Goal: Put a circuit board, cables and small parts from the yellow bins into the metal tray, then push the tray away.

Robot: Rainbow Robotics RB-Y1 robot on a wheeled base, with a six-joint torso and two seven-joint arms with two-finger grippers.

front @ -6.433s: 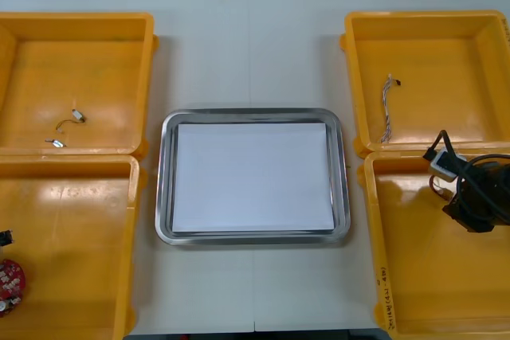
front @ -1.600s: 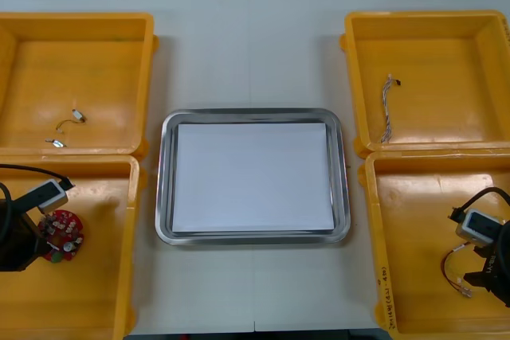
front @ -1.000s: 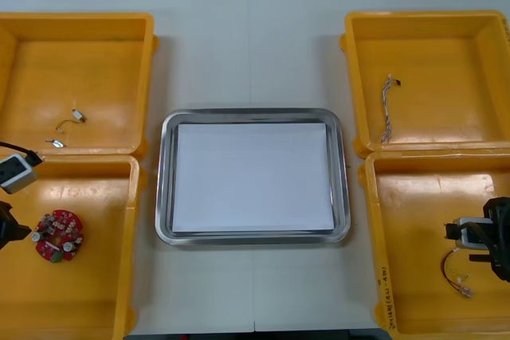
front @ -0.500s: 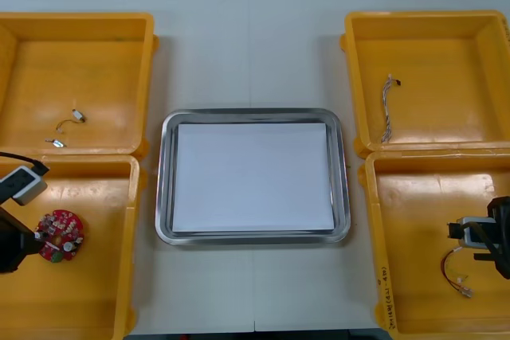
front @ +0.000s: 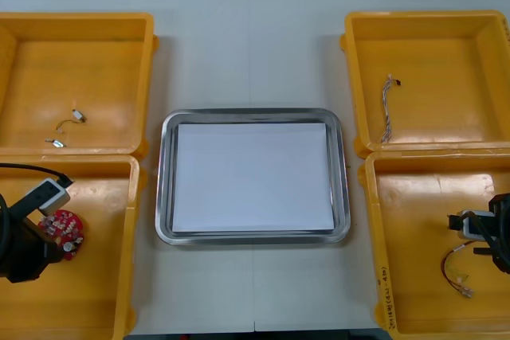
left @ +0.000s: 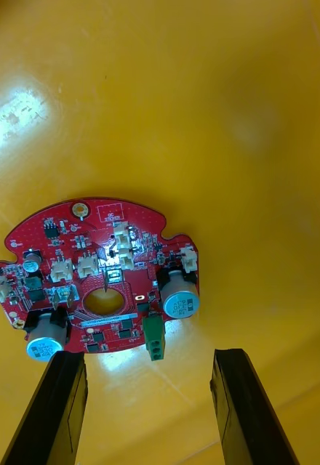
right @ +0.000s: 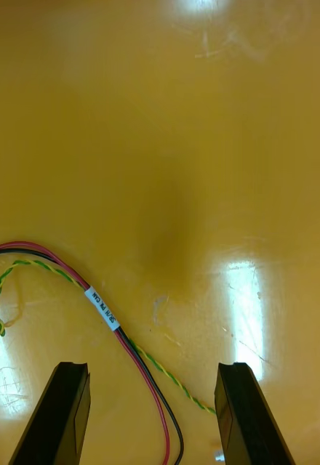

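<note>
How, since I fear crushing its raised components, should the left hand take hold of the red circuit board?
Probably by its outer edges, coming straight down from above. The red circuit board lies flat on the yellow bin floor, components up, so only the thin rim offers bare grip. The left hand is open, off the board's centre; centre it first.

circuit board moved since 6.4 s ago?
Yes: circuit board shifted toward the metal tray, inside the same yellow bin; left pincer open at its edge.

Red circuit board [left: 73, 276] lies, apparently flat, in near-left yellow bin [front: 96, 292].
</note>
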